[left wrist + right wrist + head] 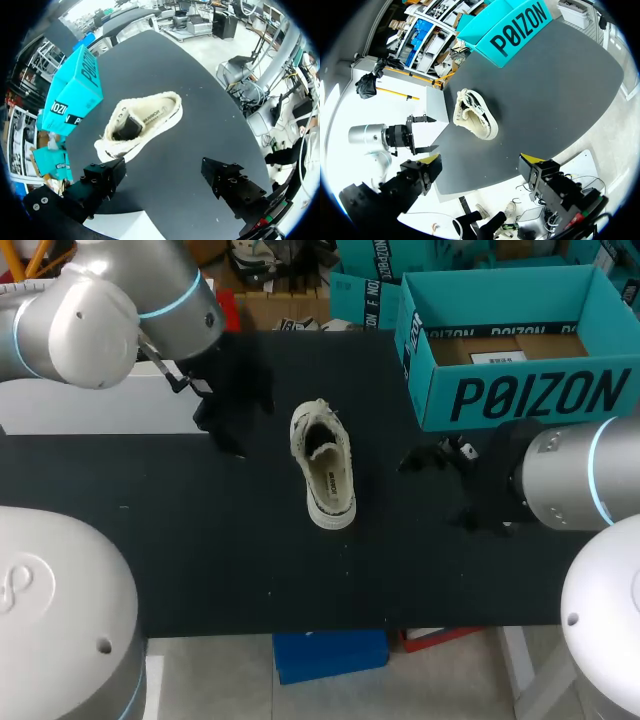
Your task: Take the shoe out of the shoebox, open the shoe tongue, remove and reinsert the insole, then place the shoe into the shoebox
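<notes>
Jaws on both arms are released, spread wide with nothing between them. In the head view the left arm comes in from the upper left, its dark jaws hanging over the black bench left of centre. The right arm comes in from the right edge, its jaws just right of centre.

Between the two arms, near the middle of the frame, a cream low-top shoe stands upright on its sole, touching neither arm. Its opening faces up, and it lies lengthwise up and down the frame. In the left wrist view the shoe lies ahead of the open fingers. A short line of small dark print shows on its insole, too small to read.

An open teal shoebox sits in the upper right of the head view, apart from the shoe. Its front wall carries large black block lettering, and inside are a brown cardboard floor and a white label. In the right wrist view, yellow fingertips show, with the shoe ahead and the shoebox beyond it.
</notes>
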`<state>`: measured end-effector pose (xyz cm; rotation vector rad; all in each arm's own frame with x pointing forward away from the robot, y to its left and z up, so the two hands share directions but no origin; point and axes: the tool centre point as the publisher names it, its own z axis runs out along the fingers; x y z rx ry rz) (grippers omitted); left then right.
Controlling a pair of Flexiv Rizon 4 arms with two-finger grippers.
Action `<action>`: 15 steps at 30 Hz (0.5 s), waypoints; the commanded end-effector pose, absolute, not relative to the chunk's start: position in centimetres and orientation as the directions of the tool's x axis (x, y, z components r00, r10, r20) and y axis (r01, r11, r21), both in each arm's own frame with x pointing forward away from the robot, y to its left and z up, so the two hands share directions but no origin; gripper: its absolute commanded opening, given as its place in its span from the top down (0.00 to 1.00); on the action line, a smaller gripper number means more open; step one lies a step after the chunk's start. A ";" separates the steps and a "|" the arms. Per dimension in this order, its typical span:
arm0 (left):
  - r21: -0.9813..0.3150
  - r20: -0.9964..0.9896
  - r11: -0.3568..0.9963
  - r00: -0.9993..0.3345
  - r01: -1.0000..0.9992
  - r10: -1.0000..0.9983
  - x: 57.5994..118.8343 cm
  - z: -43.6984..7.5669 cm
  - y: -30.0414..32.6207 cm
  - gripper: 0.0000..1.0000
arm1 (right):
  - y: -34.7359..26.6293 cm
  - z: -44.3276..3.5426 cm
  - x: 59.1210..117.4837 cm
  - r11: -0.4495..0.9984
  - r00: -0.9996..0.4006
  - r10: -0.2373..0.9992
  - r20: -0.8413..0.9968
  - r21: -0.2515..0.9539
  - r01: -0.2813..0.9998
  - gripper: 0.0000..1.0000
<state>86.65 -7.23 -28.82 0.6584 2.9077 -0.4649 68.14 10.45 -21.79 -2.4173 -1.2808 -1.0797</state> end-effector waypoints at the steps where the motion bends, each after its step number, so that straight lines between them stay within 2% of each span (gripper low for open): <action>1: -0.231 -0.201 0.893 -0.917 0.385 0.344 85.0 -27.2 -5.2 0.00 | 10.9 -22.1 68.0 -0.622 0.361 0.632 0.686 0.171 0.764 0.00; 6: -0.226 -0.216 0.920 -0.938 0.319 0.272 84.2 -26.7 -3.4 0.00 | 10.9 -22.1 68.0 -0.622 0.361 0.632 0.686 0.171 0.764 0.00; 15: -0.372 -0.274 0.905 -0.956 0.206 0.106 82.9 -25.8 -0.7 0.00 | 10.9 -22.1 68.0 -0.622 0.361 0.632 0.686 0.171 0.764 0.00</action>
